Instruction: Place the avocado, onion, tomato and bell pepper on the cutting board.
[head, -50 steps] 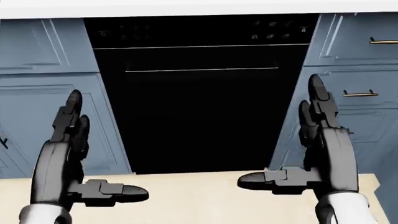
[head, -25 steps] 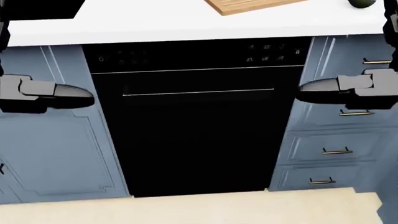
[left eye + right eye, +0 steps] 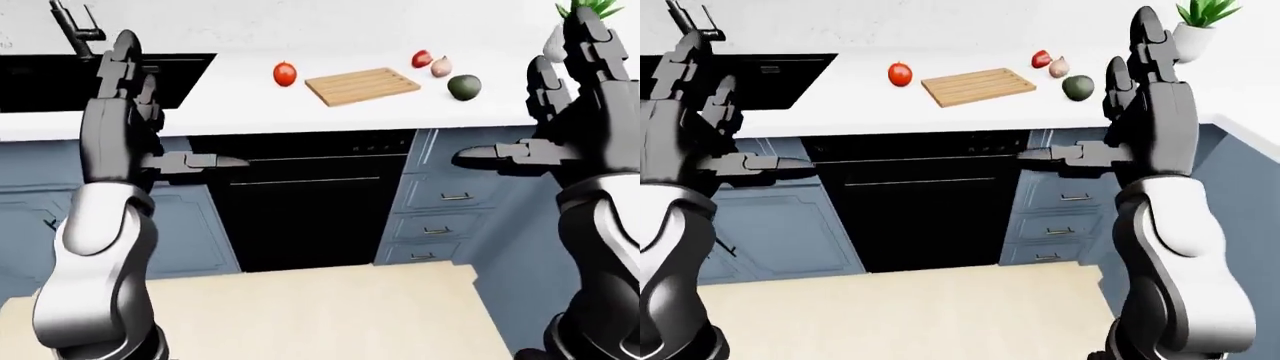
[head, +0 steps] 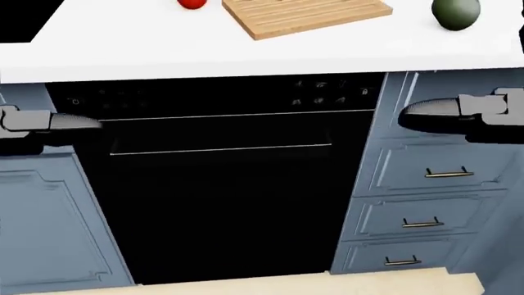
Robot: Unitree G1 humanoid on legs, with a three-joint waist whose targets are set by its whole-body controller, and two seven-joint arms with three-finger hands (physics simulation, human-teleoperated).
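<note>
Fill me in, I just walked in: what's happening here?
Nothing is being handled yet. Both the left robot hand and the right robot hand are raised, open and empty. On the counter, the cutting board is bare, with the tomato left of it and the bell pepper, onion and avocado to its right.

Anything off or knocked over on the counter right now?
Nothing stands out. The cutting board lies flat and bare, slightly angled; the tomato, bell pepper, onion and avocado sit apart on the white counter, intact.
</note>
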